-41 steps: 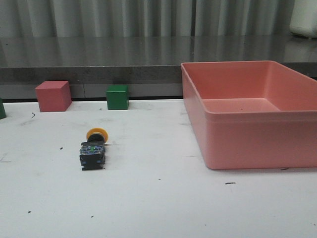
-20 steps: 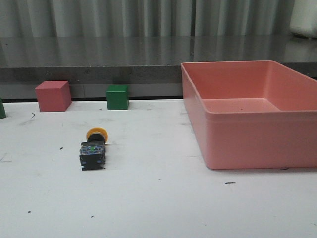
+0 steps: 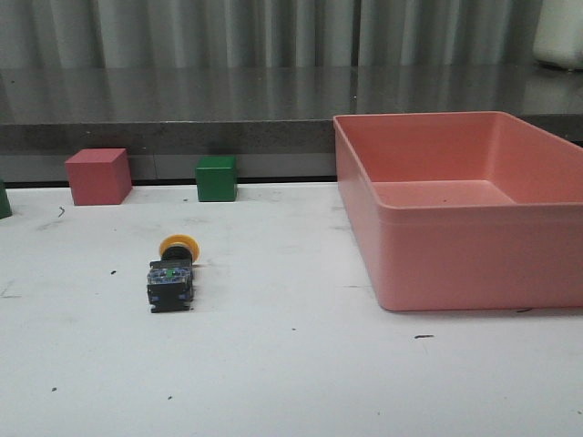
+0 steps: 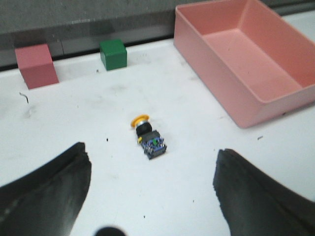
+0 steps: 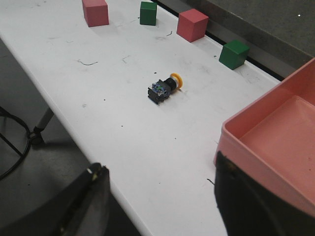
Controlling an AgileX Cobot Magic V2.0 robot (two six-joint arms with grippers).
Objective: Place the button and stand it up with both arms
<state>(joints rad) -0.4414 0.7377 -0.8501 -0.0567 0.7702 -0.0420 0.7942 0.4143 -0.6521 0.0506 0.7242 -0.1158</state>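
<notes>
The button (image 3: 171,272) lies on its side on the white table, left of centre, its yellow cap pointing to the back and its black base with bluish-green bits toward the front. It also shows in the left wrist view (image 4: 149,137) and in the right wrist view (image 5: 165,88). My left gripper (image 4: 152,164) is open and empty, held above the table on the near side of the button. My right gripper (image 5: 160,182) is open and empty, over the table's near edge beside the pink bin. Neither arm shows in the front view.
A large pink bin (image 3: 465,205) stands at the right, also in the wrist views (image 4: 236,54) (image 5: 275,142). A red cube (image 3: 97,176) and a green cube (image 3: 216,177) sit by the back wall. Further red and green cubes (image 5: 95,12) (image 5: 147,13) lie farther left.
</notes>
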